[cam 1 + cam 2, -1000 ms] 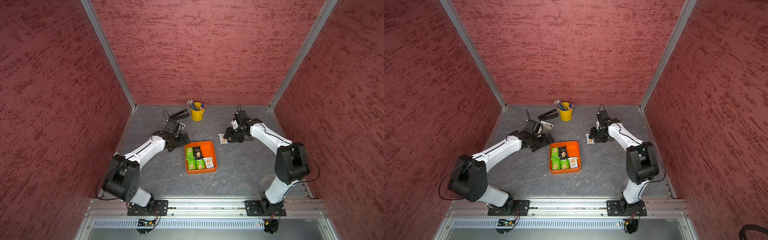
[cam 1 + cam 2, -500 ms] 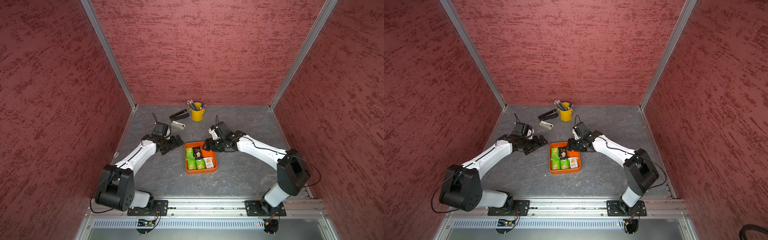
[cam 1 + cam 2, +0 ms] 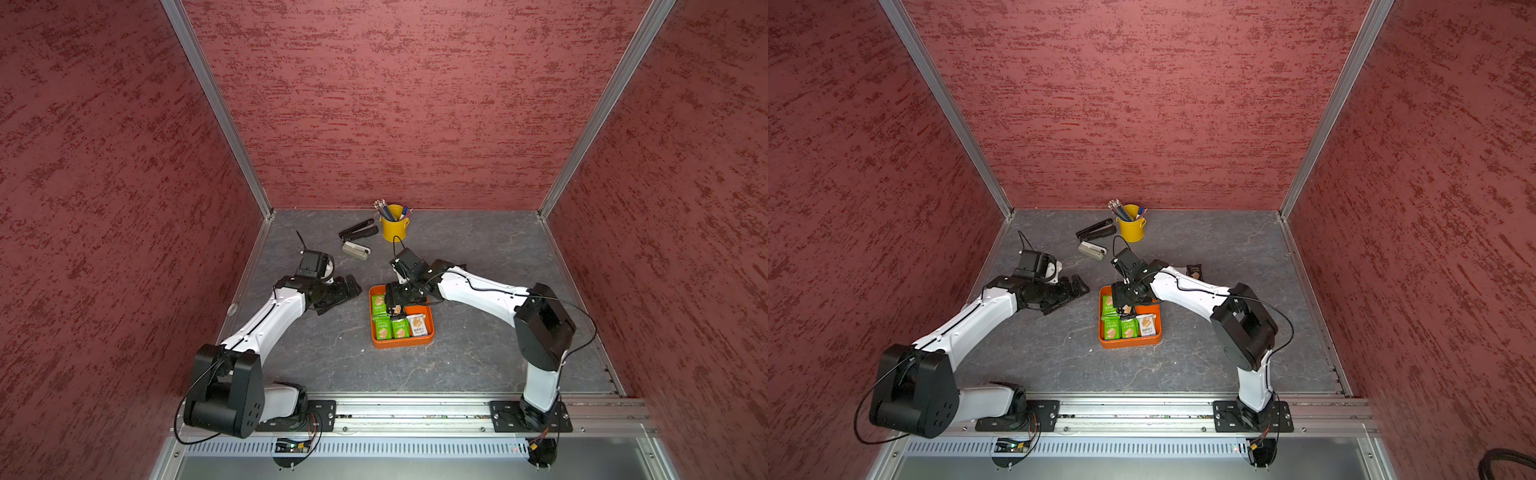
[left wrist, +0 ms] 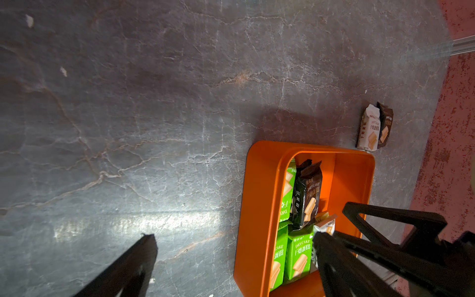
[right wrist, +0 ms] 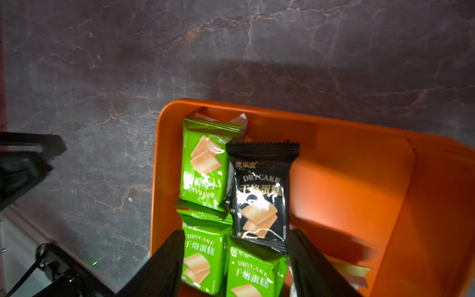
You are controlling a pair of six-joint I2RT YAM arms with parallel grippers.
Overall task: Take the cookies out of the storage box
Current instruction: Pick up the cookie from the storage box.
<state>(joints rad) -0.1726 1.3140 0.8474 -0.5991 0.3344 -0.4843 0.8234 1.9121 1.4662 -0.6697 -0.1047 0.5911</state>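
Observation:
The orange storage box (image 3: 401, 343) (image 3: 1130, 341) sits mid-table and holds several cookies: green packets (image 3: 383, 328) (image 5: 203, 164), a black one (image 5: 259, 195) and a white one (image 3: 417, 325). My right gripper (image 3: 394, 306) (image 3: 1125, 306) (image 5: 236, 246) hangs open over the box's far half. Its fingers (image 5: 167, 259) are over the black packet without gripping it. My left gripper (image 3: 345, 296) (image 3: 1074, 291) (image 4: 232, 241) is wide open and low, just left of the box, clear of it. A white packet (image 4: 370, 128) and a black packet (image 3: 1194, 271) lie on the table beyond the box.
At the back stand a yellow pencil cup (image 3: 395, 227), a black stapler (image 3: 358, 231) and a grey-white device (image 3: 356, 250). Red walls close three sides. The table is grey stone-patterned.
My right arm has swung from the packets at the right back of the table to over the box, and its jaws have widened. My left arm has pulled back a little to the left.

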